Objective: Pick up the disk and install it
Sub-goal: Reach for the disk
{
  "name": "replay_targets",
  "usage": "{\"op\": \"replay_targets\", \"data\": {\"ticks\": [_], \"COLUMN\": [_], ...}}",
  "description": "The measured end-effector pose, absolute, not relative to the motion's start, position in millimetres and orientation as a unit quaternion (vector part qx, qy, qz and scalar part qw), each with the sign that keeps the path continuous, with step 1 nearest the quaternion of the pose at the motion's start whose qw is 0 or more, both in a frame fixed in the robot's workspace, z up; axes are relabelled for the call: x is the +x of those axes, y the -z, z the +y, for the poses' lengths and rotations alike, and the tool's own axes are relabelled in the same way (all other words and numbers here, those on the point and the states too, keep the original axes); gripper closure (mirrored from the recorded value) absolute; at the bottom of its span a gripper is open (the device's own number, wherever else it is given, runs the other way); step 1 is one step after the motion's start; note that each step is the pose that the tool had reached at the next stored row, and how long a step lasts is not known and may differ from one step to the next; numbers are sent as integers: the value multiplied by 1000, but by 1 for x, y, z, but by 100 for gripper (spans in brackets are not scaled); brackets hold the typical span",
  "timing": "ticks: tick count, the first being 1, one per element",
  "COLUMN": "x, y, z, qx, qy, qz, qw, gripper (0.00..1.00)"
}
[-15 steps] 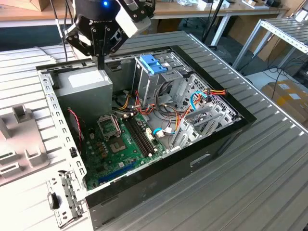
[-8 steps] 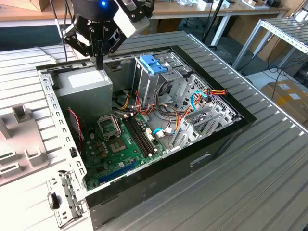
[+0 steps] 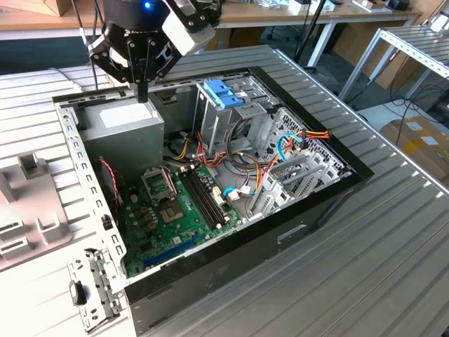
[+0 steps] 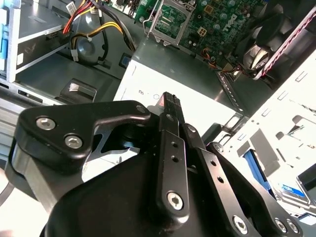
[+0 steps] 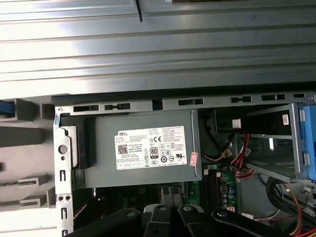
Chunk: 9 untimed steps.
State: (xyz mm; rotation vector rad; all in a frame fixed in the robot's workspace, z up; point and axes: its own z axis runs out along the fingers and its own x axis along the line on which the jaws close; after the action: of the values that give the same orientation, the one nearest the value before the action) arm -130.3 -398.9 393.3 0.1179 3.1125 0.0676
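- Worktop (image 3: 365,267): ribbed grey metal. Your open computer case (image 3: 309,210) lies on it with the side panel off.
- Power-supply box (image 3: 126,123): grey with a white sticker, in the case corner. Motherboard (image 3: 175,203) is just beside it.
- Drive cage (image 3: 214,116): grey metal with blue clips on top, to the exterior view's right of the box.
- Claw (image 3: 144,97): over the power-supply box top, fingers pressed together, nothing between them. Can't tell you if it's touching.
- Disk (image 4: 295,191): a corner shows in the second wrist view, white label with blue band. It's outside the case's perforated wall, apart from the claw.
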Motion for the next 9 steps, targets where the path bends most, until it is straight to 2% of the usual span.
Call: {"op": "replay_targets", "data": {"ticks": [9], "x": [-132], "y": [-393], "z": [-399], "qx": [38], "qy": [-22], "qz": [999], "qw": [13], "gripper": [89]}}
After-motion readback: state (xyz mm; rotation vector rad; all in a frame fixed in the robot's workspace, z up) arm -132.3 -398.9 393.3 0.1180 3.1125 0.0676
